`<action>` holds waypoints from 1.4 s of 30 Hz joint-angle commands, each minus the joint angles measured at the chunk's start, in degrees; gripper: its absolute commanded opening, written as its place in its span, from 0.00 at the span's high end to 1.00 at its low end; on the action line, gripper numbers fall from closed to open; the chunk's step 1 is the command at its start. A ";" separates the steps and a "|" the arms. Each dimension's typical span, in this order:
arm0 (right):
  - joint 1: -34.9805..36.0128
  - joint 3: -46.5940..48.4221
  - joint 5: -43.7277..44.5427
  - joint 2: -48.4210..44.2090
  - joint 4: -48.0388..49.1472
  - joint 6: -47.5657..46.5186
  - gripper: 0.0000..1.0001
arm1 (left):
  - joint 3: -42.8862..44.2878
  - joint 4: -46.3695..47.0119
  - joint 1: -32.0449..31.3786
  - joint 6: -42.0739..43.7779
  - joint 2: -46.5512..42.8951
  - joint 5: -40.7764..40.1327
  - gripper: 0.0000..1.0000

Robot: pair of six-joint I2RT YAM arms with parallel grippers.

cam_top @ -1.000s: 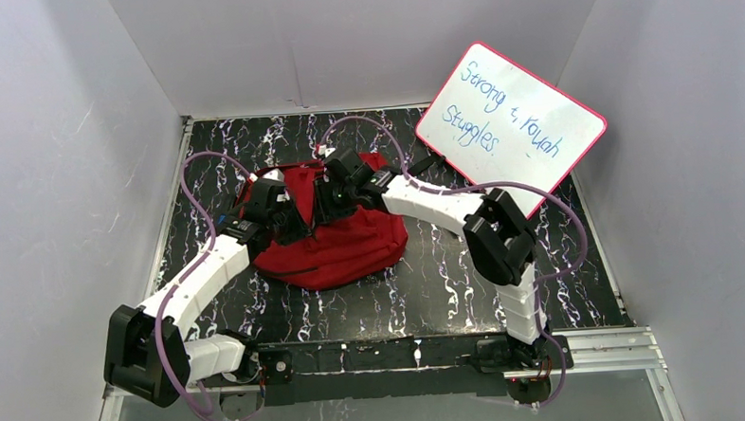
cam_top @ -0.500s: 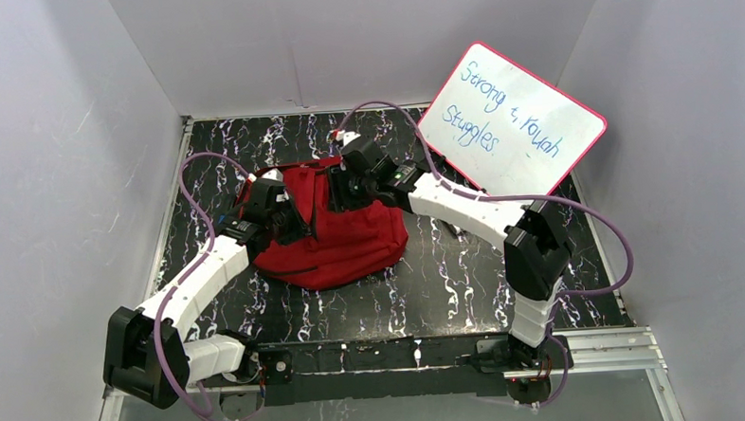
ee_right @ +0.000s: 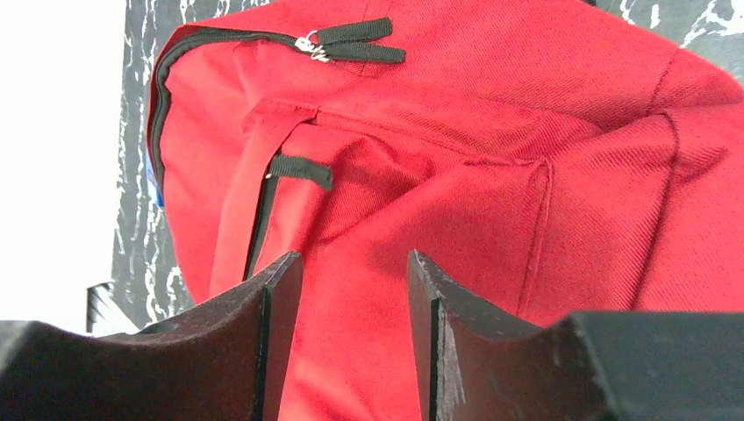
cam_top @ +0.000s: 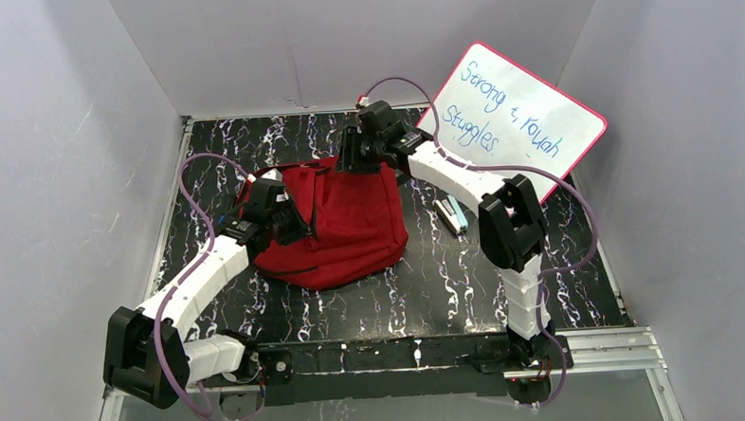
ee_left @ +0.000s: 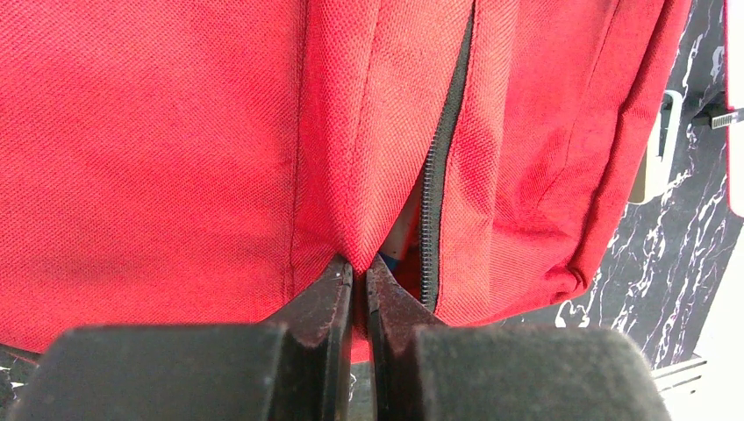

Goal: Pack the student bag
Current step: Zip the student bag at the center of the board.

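Two grippers are working at the soft red fabric backpack [cam_top: 351,230], which is lying slumped on the black marbled tabletop [cam_top: 429,284] between the arms, a little left of centre. Your left gripper [ee_left: 360,279] is pinching a thin fold of the red cloth just beside the dark zipper [ee_left: 441,167], its jaws closed almost to touching. Your right gripper [ee_right: 351,289] is hovering over the bag's far top end with its jaws parted, gripping nothing. You are probably dealing with something light and floppy: the cloth is sagging and creasing rather than holding a shape, so it is likely to trail after any pull. The weave is looking grippy, not slick. For a firmer hold you are probably best aiming at the black zipper pulls [ee_right: 355,42] or the black-tipped carry strap [ee_right: 298,168], not a loose panel.
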 commanded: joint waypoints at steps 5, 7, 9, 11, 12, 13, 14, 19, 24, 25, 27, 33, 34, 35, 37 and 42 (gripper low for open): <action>-1.07 7.49 -6.81 5.67 9.22 8.44 0.40 | 1.92 0.88 -0.03 -0.81 -1.82 -0.03 0.99; -1.10 8.32 -7.10 6.64 10.38 9.24 0.40 | 1.92 1.02 -0.07 -0.87 -1.74 -0.03 0.99; -1.09 8.83 -7.11 7.49 11.33 10.07 0.40 | 1.92 1.18 -0.02 -0.86 -1.56 -0.03 0.99; -1.12 9.39 -6.87 8.47 11.51 11.20 0.40 | 1.92 1.46 -0.07 -0.96 -1.39 -0.03 0.99; -1.10 9.50 -6.40 8.90 11.51 11.91 0.41 | 1.93 1.46 -0.03 -0.98 -1.37 0.10 0.99; -1.12 9.49 -5.91 9.22 11.41 12.90 0.42 | 1.83 1.59 -0.02 -1.08 -1.30 0.21 0.99; -1.12 9.45 -5.22 9.62 11.08 14.22 0.42 | 1.83 1.67 -0.02 -1.10 -1.20 0.35 0.99; -1.12 8.34 -2.51 10.58 10.25 19.48 0.44 | 1.93 1.91 -0.04 -1.00 -0.92 0.60 0.99; -1.11 6.99 -3.91 11.33 12.68 22.29 0.45 | 2.01 1.72 -0.02 -0.88 -0.96 0.23 0.99; -1.12 6.99 -3.99 11.34 12.83 22.43 0.45 | 2.02 1.69 -0.04 -0.88 -1.08 0.09 0.99; -1.19 6.90 -4.28 11.55 13.58 22.45 0.47 | 1.90 1.59 -0.03 -0.63 -1.15 0.04 0.99; -1.20 6.24 -6.31 11.81 15.76 22.04 0.63 | 1.54 1.43 -0.03 -0.51 -1.35 0.12 0.99; -1.20 5.87 -6.53 11.59 16.32 22.01 0.66 | 1.50 1.47 -0.02 -0.55 -1.40 0.07 0.99; -1.21 5.38 -6.76 11.44 16.72 22.01 0.68 | 1.49 1.45 -0.02 -0.57 -1.30 0.06 0.99; -1.20 4.59 -7.15 11.20 17.34 21.94 0.72 | 1.57 1.51 -0.02 -0.65 -1.07 0.22 0.99; -1.20 3.50 -7.46 10.68 17.95 21.33 0.82 | 1.88 1.38 -0.02 -0.32 -0.82 0.26 0.99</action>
